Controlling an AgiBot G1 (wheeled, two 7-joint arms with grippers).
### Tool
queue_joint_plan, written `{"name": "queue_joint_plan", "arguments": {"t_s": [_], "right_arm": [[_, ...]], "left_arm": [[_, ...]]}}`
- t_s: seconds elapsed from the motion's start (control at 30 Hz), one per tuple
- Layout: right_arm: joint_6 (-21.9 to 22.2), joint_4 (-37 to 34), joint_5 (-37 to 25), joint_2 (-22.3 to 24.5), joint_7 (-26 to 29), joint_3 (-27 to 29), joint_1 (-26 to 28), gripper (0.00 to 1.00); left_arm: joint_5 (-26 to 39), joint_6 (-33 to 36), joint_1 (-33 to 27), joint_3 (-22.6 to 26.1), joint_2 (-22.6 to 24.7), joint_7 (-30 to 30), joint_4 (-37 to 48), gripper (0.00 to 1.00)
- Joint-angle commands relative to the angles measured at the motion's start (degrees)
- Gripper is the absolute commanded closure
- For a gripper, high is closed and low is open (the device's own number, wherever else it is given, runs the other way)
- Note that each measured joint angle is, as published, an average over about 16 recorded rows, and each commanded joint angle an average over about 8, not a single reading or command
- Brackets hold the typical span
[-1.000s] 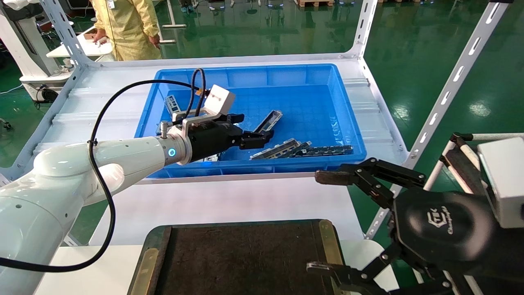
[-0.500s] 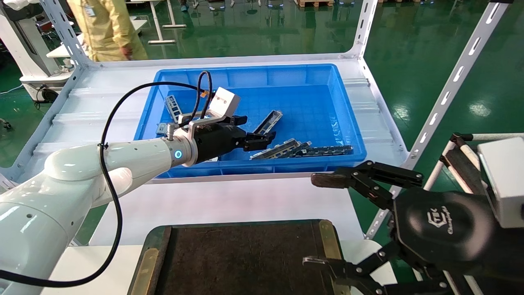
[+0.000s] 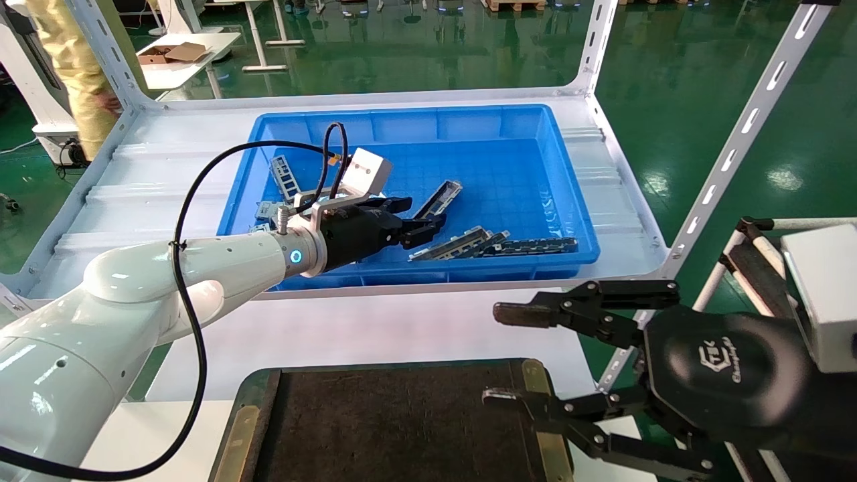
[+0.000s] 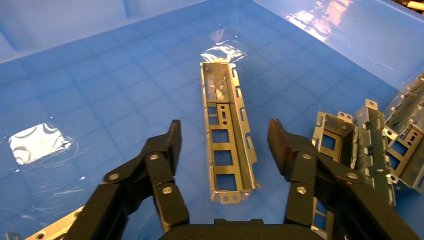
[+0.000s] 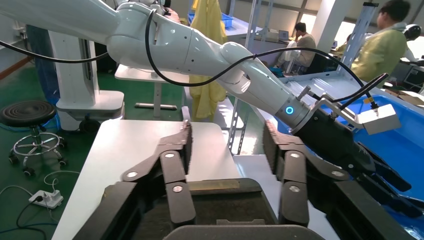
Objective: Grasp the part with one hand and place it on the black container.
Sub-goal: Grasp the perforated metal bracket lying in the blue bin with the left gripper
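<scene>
Left wrist view: your left gripper hangs over the part, jaws wide, one finger on each side, not touching.
Part: lying flat on the blue bin floor.
Black container: nearer you than the bin, nothing on it.
Right gripper: parked beside that container, jaws wide.
Progress: grasp, lift and placing all remain.
</scene>
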Motion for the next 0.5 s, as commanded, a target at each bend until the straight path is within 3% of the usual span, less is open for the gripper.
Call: {"name": "queue_joint_plan", "arguments": {"t_s": [0.03, 0.5], "right_arm": [[0.0, 0.0, 0.0, 0.0, 0.0, 0.0, 0.0, 1.00], [0.0, 0.0, 0.0, 0.0, 0.0, 0.0, 0.0, 1.00]], "left_arm": [[-0.6, -0.5, 0.0, 0.7, 0.0, -0.2, -0.1, 1.00], [-4.7, -1.9, 0.0, 4.5, -0.1, 0.0, 0.0, 1.00]]}}
